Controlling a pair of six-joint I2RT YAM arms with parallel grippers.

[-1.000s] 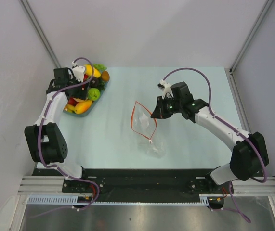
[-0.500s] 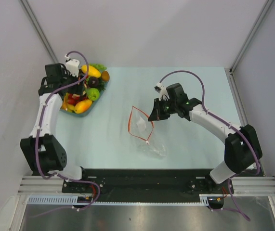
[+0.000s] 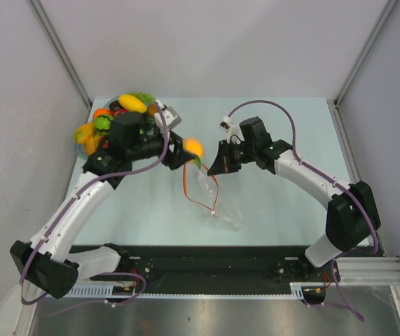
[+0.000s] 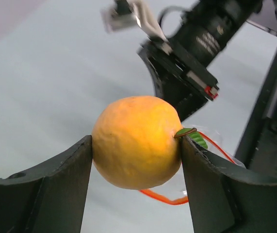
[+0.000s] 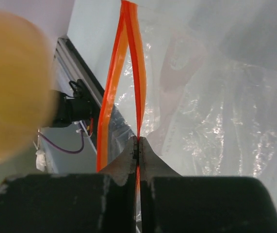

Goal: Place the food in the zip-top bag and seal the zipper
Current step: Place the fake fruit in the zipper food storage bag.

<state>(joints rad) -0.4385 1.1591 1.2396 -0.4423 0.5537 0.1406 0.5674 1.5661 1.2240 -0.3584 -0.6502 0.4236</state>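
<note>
Far left on the desk, food lies heaped in a bowl. The left claw is clamped on an orange with a green leaf, just beside the bag's rim. The clear bag lies mid-desk, its red zipper pinched by the right claw, fingers together.

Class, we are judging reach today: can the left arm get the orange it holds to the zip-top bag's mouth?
Probably yes. The left gripper holds the orange just beside the zip-top bag, with nothing between; the right gripper pinches the zipper, though the mouth looks narrow.
</note>
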